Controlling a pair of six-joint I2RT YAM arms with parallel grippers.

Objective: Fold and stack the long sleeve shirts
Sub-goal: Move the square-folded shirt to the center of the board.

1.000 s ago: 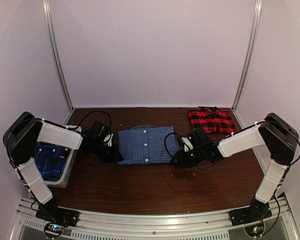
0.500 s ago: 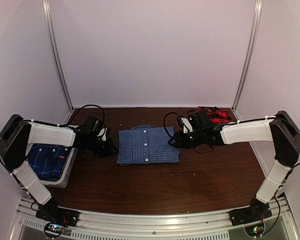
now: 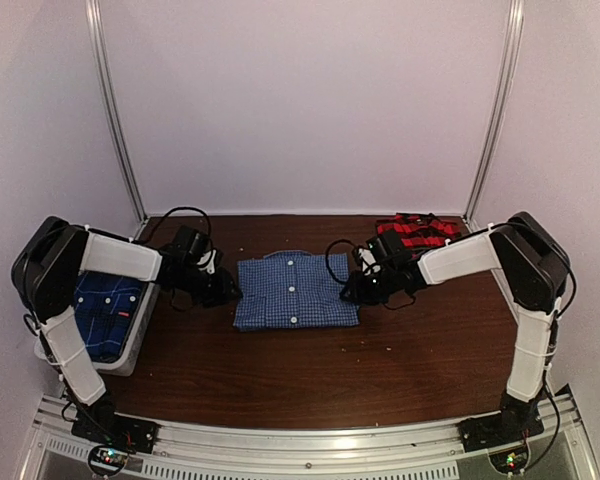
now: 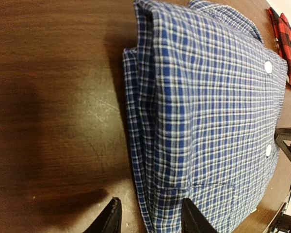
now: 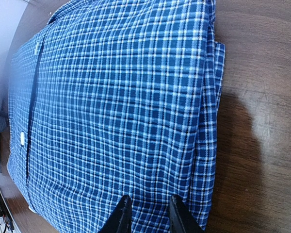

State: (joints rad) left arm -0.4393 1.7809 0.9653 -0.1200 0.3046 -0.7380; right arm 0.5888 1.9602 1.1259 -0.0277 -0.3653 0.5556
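The blue-and-white gingham shirt [image 3: 295, 290] lies folded, buttons up, at the middle of the table. My left gripper [image 3: 227, 290] is at its left edge. In the left wrist view the shirt [image 4: 213, 111] fills the right side and the gripper [image 4: 150, 221] is open, its jaws astride the folded edge. My right gripper [image 3: 354, 287] is at the shirt's right edge. In the right wrist view the gripper [image 5: 149, 216] is open low over the cloth [image 5: 116, 97]. The red-and-black plaid shirt [image 3: 415, 232] lies folded at the back right. The darker blue plaid shirt [image 3: 102, 310] lies in a bin.
A grey bin [image 3: 138, 340] stands at the table's left edge, under the left arm. The brown table [image 3: 320, 370] is walled at the back and both sides. Black cables loop off both wrists near the shirt.
The right gripper went from the shirt's front right corner toward the back, then settled at the right edge. The left gripper shifted slightly along the left edge. The shirt has not moved.
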